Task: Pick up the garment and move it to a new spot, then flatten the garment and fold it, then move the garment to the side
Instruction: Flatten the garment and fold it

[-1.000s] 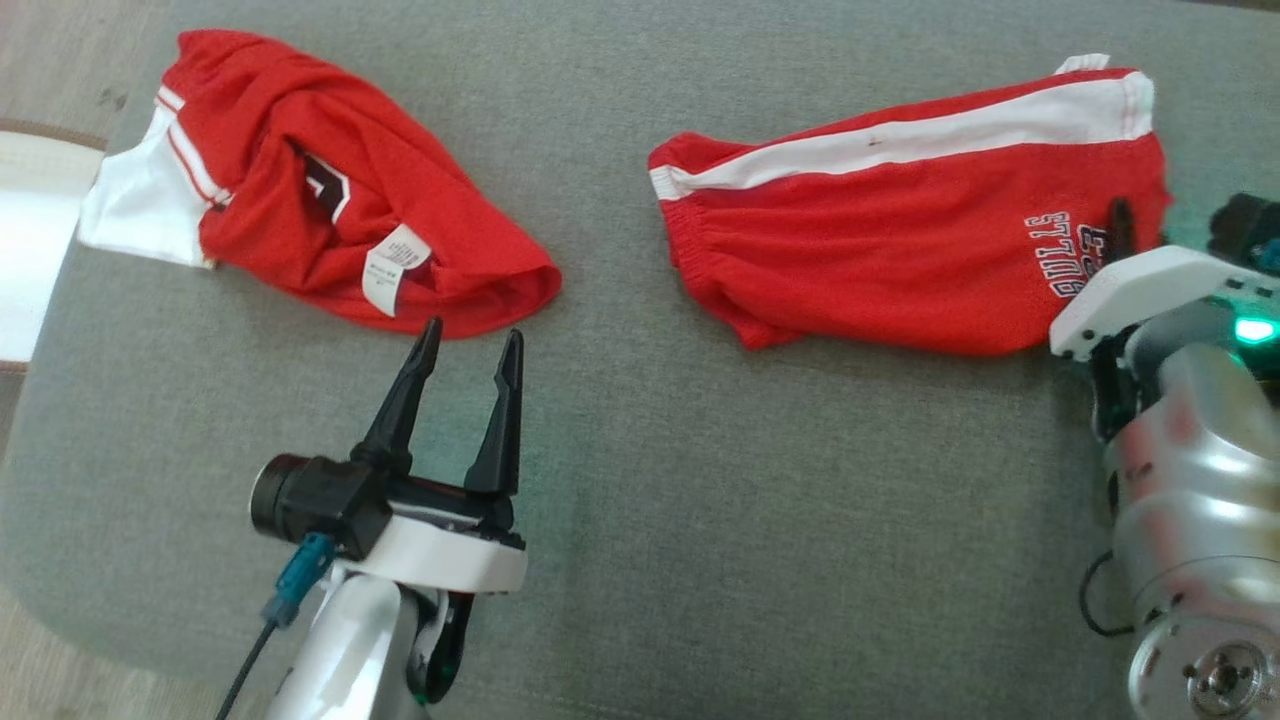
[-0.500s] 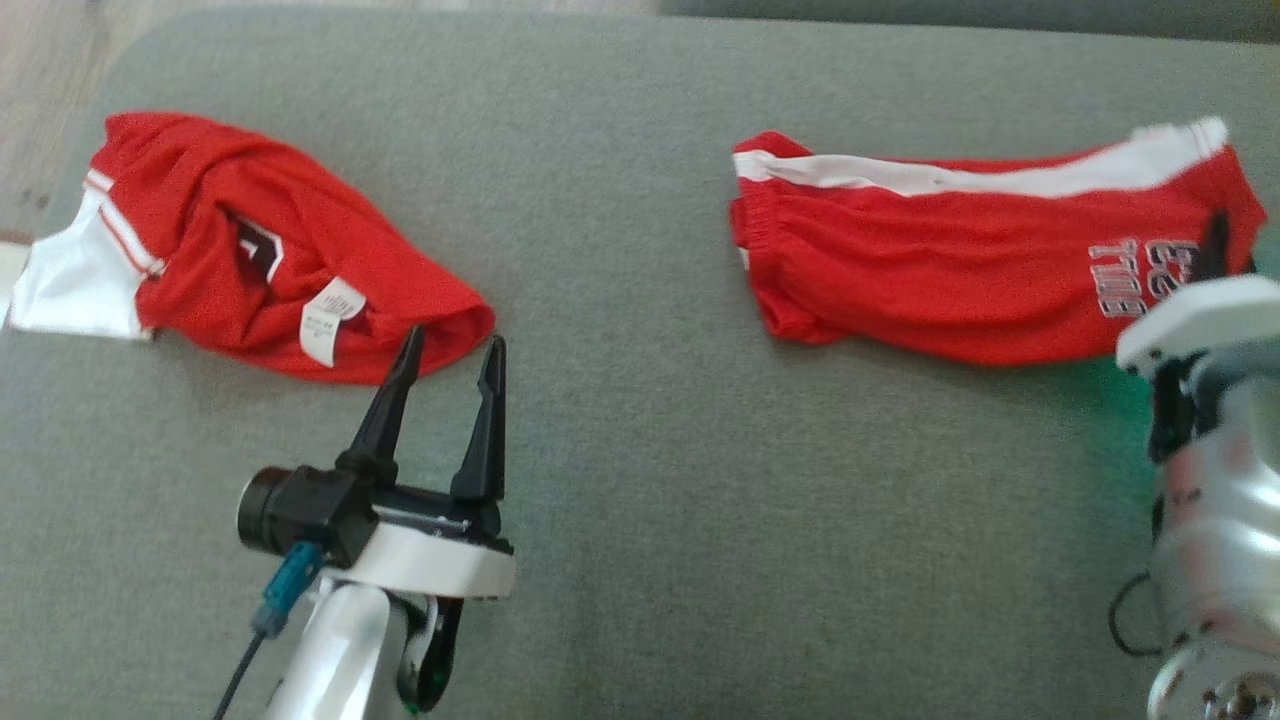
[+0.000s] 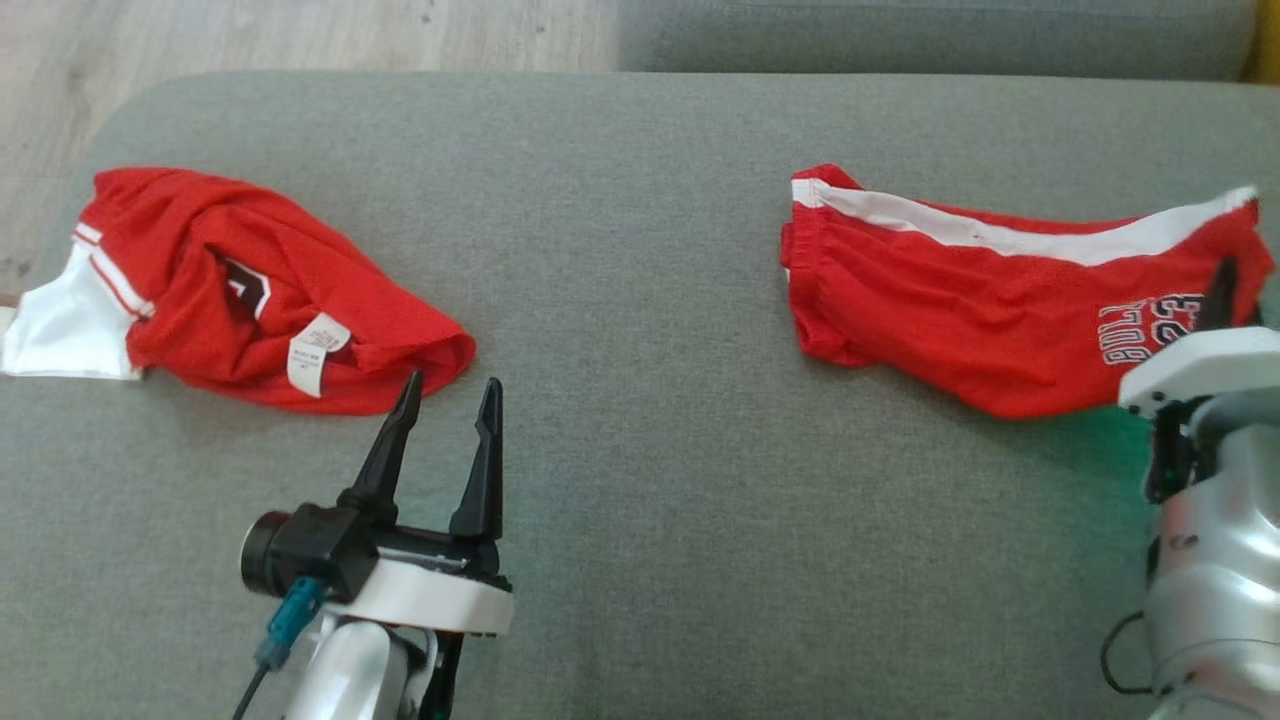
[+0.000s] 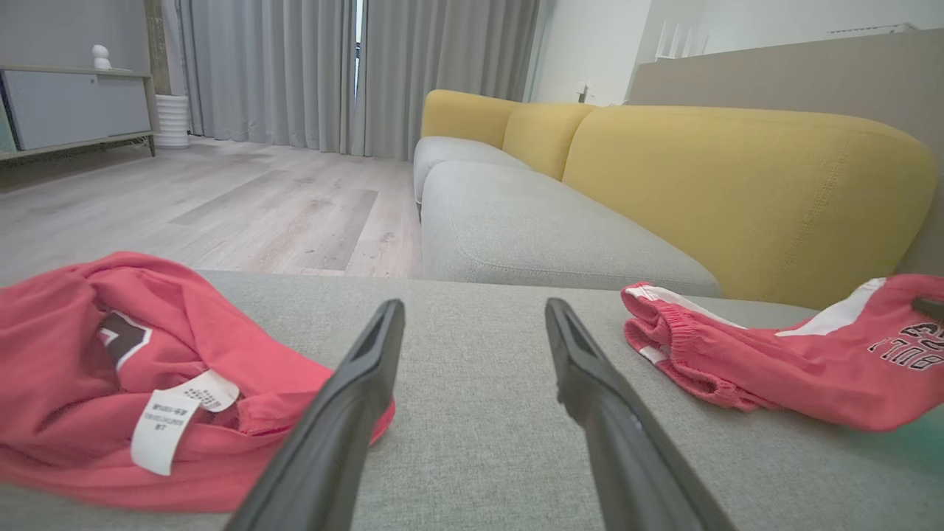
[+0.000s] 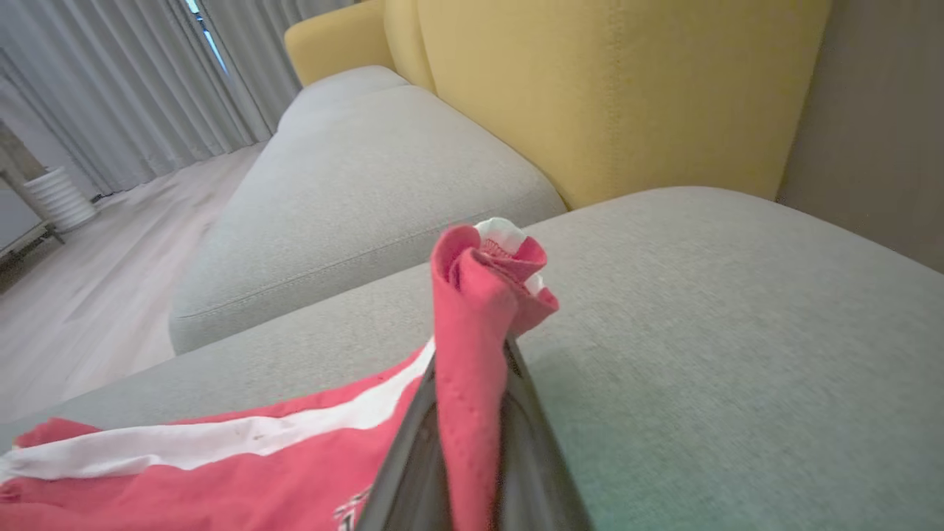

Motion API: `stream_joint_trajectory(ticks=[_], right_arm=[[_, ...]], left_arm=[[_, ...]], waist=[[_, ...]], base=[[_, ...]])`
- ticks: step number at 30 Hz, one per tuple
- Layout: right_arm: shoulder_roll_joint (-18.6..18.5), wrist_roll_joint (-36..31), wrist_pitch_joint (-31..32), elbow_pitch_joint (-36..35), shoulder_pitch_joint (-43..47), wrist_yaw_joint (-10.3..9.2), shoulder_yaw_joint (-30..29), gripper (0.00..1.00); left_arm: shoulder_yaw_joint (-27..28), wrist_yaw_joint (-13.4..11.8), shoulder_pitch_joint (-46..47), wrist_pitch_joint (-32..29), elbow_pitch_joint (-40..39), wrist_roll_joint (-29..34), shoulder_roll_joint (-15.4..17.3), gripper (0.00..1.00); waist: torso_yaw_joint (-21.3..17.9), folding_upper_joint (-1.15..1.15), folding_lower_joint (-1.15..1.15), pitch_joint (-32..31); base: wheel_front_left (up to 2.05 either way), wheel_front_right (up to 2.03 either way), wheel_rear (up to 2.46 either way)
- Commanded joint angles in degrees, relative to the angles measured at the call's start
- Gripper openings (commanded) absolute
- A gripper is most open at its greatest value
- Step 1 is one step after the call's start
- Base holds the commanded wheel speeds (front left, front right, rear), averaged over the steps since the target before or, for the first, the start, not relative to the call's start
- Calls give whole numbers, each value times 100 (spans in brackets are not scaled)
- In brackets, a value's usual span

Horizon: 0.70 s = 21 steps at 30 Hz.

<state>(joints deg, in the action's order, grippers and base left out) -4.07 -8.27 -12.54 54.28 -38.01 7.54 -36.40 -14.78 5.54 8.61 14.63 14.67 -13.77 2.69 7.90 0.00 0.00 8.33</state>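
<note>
Soft grey couch seat [image 3: 640,300] lies under all that we see. Behind it we see a yellow couch back [image 4: 737,192], grey curtains [image 4: 332,74] and a wood floor [image 4: 221,206].

We see the red shorts [image 3: 960,310] on the right side of the seat. A white stripe runs along their far edge, and dark letters and a number sit near their right end. The stretchy waist end points to the middle of the seat.

Our right end effector [image 3: 1221,290] is closed tight on the right end of the shorts. In the right wrist view we see red cloth squeezed between the two dark fingers, with a bit of white on top. That pinched part sticks up, and the rest of the shorts lies on the seat.

Our left end effector [image 3: 452,381] has its fingers spread wide and holds nothing. It is just beside a crumpled red shirt [image 3: 250,290] on the left side of the seat. It does not touch the shirt. A white tag [image 3: 312,362] shows on the shirt. The shirt and the shorts are well apart.
</note>
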Motion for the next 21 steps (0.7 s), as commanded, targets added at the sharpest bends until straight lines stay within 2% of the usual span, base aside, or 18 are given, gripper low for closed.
stream_joint_trajectory(ticks=[1,6,15,21], right_arm=[[54,65,-38,-200,-174,-5,236,0],[111,428,-71,-292,-193,-5,829,0],[118,2034,-144,-165,-303,-5,3005,0],[118,2585,-113,-142,-259,-5,4018,0]], left_arm=[[192,-2,93,37,-151,48,19,100],[188,-4,34,37,-114,51,19,100],[138,-33,-28,37,-88,27,19,100],[89,-60,-15,37,-73,-9,19,100]], waist=[[36,0,0,-32],[151,0,0,-159],[467,0,0,-275],[778,0,0,-239]], base=[[0,0,0],[0,0,0],[0,0,0],[0,0,0]])
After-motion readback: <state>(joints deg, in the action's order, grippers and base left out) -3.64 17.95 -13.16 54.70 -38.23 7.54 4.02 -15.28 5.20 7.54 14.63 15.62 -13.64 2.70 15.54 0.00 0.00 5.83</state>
